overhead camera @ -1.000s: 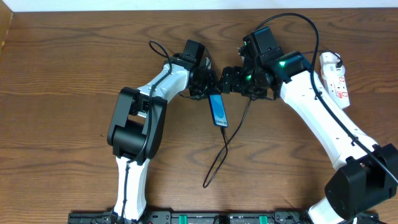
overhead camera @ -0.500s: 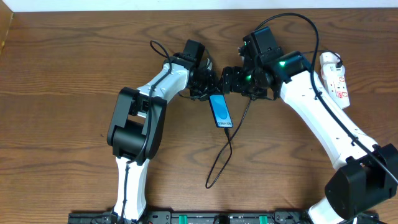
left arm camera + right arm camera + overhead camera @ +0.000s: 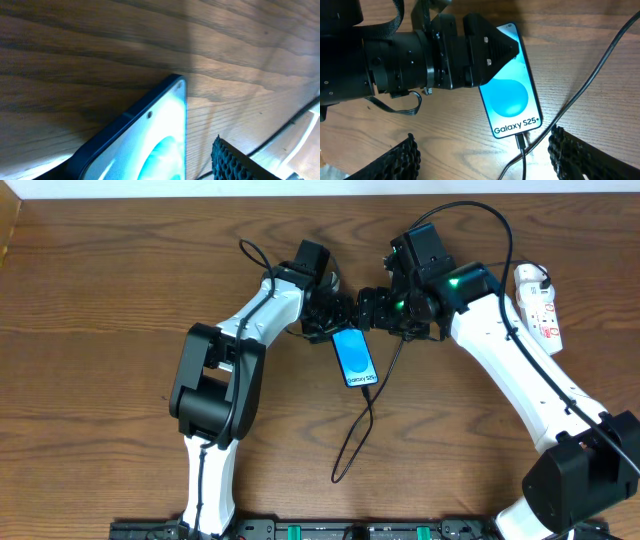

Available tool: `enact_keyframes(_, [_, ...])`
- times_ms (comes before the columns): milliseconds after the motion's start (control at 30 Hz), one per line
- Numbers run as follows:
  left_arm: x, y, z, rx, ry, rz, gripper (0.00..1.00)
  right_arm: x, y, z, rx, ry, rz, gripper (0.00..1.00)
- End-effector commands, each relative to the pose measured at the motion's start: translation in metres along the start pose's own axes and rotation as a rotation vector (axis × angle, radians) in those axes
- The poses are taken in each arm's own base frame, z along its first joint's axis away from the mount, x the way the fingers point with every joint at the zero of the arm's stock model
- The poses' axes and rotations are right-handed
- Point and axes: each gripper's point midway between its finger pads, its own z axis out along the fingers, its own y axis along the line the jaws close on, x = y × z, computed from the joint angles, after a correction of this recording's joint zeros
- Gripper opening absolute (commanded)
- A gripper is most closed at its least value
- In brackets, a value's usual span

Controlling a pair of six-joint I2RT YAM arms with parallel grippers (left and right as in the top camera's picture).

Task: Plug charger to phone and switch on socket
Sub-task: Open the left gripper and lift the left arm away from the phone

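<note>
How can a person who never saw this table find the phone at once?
Look at the middle of the wooden table, where the left gripper and right gripper nearly meet. The phone lies there, a slim rectangle; it alone has a bright blue screen.

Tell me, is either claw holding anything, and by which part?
Nothing seems held. The phone lies flat with the cable plugged into its lower end. The left gripper sits open over its top end; the right gripper is open, empty.
</note>
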Motion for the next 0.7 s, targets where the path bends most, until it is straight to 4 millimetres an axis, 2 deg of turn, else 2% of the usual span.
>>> enact_keyframes(0, [0.002, 0.05, 0.017, -0.189, -0.007, -0.027, 0.67, -0.001, 0.004, -0.007, -0.003, -0.016, -0.023, 0.82])
enact_keyframes(100, [0.002, 0.05, 0.017, -0.189, -0.007, -0.027, 0.67, 0.0, 0.004, -0.007, -0.003, -0.015, -0.024, 0.82])
enact_keyframes(200, [0.001, 0.051, 0.017, -0.189, -0.008, -0.028, 0.93, 0.001, 0.004, -0.007, -0.003, -0.013, -0.024, 0.82])
enact_keyframes(333, [-0.002, 0.057, 0.014, -0.208, -0.021, -0.039, 0.94, 0.001, 0.005, -0.006, -0.003, -0.012, -0.025, 0.82])
enact_keyframes(500, [-0.007, 0.073, 0.001, -0.229, -0.026, -0.082, 0.94, 0.003, 0.004, -0.006, 0.0, -0.006, -0.024, 0.81])
enact_keyframes(600, [-0.016, 0.084, -0.018, -0.261, -0.059, -0.077, 0.94, 0.003, 0.004, -0.006, 0.002, -0.005, -0.024, 0.82])
enact_keyframes(667, [-0.022, 0.094, -0.038, -0.308, -0.095, -0.067, 0.94, 0.003, 0.004, -0.006, 0.002, -0.005, -0.024, 0.82])
